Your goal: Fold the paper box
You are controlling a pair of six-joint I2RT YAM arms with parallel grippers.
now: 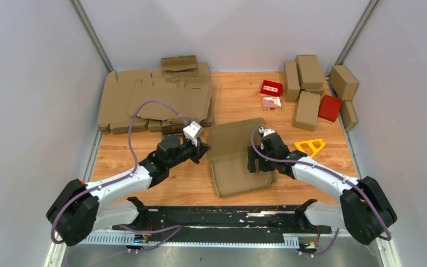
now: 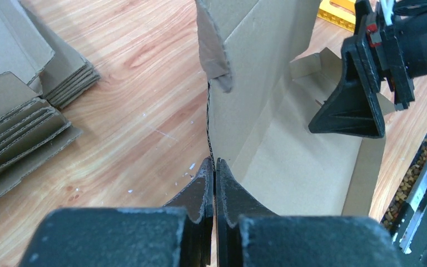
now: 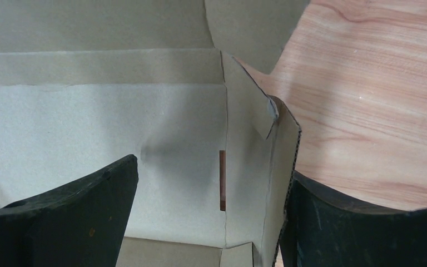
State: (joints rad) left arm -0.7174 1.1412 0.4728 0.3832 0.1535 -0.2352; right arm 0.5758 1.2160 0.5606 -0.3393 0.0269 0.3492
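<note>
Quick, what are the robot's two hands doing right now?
Left gripper: closed, pinching the paper box edge.
Right gripper: open, holding nothing.

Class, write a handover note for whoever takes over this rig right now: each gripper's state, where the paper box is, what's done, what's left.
Left gripper: shut on the paper box, pinching the edge of its raised back panel.
Right gripper: open, jaws straddling the box's right side wall, holding nothing.
Box: table centre, between the arms.
Done: back panel stands up; right wall partly lifted.
Left: remaining walls, tabs, lid.
</note>
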